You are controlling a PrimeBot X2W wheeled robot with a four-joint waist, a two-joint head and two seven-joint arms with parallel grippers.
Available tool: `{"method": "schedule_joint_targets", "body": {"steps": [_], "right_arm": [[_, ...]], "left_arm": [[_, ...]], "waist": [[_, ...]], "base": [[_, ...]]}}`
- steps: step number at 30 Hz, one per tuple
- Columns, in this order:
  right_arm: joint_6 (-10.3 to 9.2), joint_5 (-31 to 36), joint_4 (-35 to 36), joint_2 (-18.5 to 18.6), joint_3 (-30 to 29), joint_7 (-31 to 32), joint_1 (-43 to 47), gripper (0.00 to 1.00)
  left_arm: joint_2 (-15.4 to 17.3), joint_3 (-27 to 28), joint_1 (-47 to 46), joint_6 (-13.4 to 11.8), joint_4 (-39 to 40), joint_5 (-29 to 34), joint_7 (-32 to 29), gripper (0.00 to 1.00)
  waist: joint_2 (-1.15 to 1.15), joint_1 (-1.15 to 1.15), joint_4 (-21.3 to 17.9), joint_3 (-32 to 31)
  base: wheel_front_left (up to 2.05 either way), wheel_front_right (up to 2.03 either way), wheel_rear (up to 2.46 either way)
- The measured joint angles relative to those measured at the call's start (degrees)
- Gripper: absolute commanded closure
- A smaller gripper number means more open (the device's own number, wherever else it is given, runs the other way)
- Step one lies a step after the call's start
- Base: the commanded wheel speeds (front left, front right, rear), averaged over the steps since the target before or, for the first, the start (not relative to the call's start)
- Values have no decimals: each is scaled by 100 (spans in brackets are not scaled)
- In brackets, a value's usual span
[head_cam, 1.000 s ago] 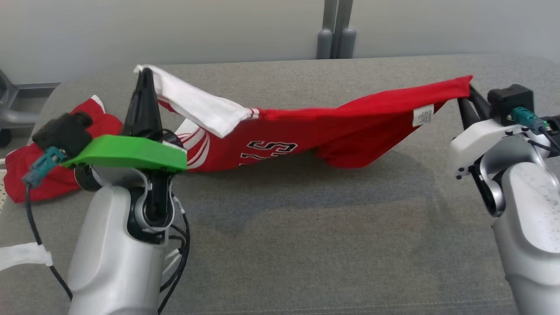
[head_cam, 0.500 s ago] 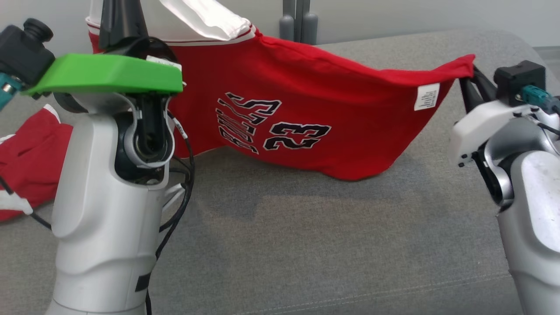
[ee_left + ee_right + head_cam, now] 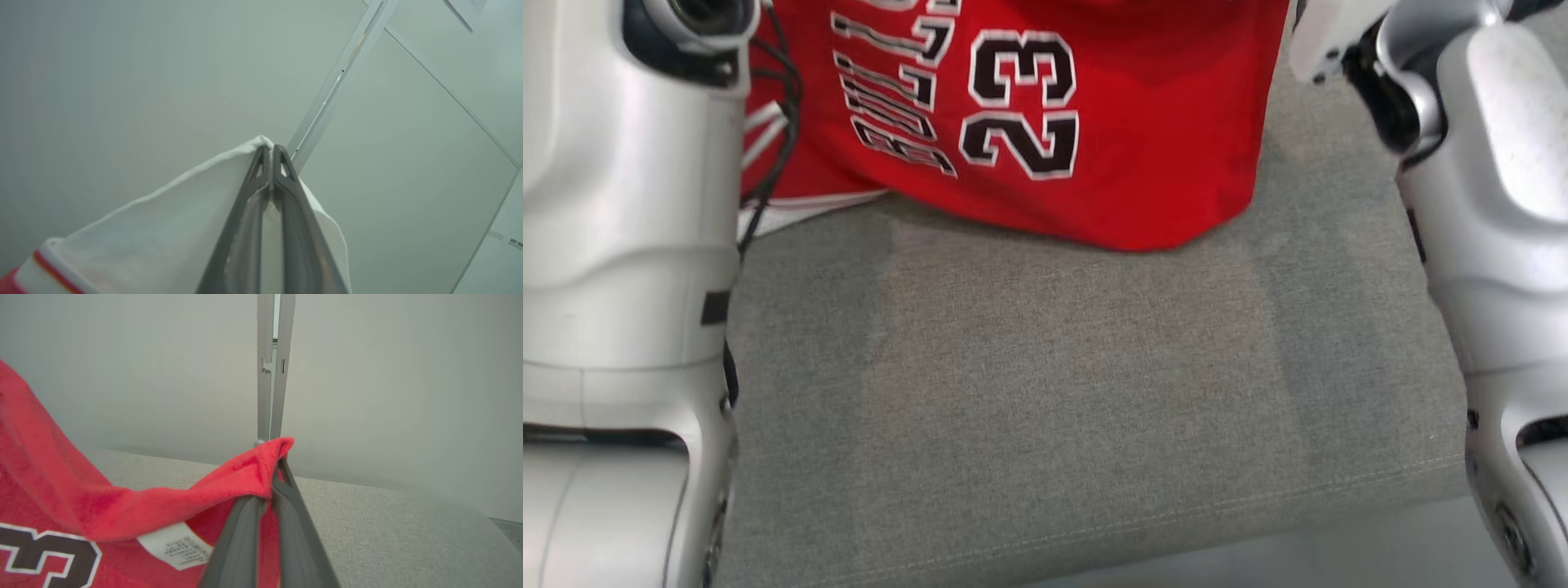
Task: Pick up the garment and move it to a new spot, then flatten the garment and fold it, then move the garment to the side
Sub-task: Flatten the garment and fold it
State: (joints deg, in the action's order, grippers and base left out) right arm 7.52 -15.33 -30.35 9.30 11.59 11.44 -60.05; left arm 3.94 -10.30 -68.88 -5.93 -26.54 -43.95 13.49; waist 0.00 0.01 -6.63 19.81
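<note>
Watch the grips first. Your left end effector (image 3: 271,153) is clenched on a white edge (image 3: 163,228) of the jersey (image 3: 1094,122), and your right end effector (image 3: 282,465) is clenched on a red corner just above the care label (image 3: 179,545). Both hold only a thin bit of cloth right at the fingertips. A sharp pull to spread the jersey could drag either corner out, and that side would drop in a heap.

The jersey hangs between the two arms, number facing you, with its lower hem down at the grey counter (image 3: 1054,408) — whether it touches I cannot tell. If you carry it sideways at this height, the hem will likely drag and bunch. The dark cables (image 3: 768,106) on your left arm (image 3: 621,204) lie right beside the cloth and could snag it.

Both forearms stand steep at the sides of the head view, your right arm (image 3: 1486,163) opposite the left. The left fingers point up along the wall, while the right ones sit flatter, looking across the counter.
</note>
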Motion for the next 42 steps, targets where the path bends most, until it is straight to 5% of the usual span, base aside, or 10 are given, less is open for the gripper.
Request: {"method": "schedule_joint_targets", "body": {"steps": [9, 16, 24, 34, 42], "right_arm": [[-2, 914, -1294, -445, -1726, -1439, -2316, 100], [-2, 1954, -1496, -567, -3042, -2223, -3400, 100], [-1, 2496, -1597, -637, -3607, -2497, -3745, 100], [-2, 2614, -2004, -650, -2964, -2588, -3013, 100], [1, 2398, -1823, -85, -1837, -2553, -1685, 100]], "left_arm": [[330, -392, -2038, 894, -516, 943, 148, 100], [600, -432, -3243, 1183, -617, 1143, 167, 100], [533, 108, -3591, 1303, 158, 1167, 169, 100], [626, 313, -1523, 1322, 860, 820, 168, 100], [359, 482, 1287, 1276, 2357, 659, 169, 100]], "waist": [[0, 1, -180, 1001], [0, 1, -265, 1654], [0, 1, -360, 2108], [0, 0, -446, 2265], [0, 0, -315, 1815]], "base": [[0, 0, 0], [0, 0, 0], [0, 0, 0], [0, 0, 0], [0, 0, 0]]}}
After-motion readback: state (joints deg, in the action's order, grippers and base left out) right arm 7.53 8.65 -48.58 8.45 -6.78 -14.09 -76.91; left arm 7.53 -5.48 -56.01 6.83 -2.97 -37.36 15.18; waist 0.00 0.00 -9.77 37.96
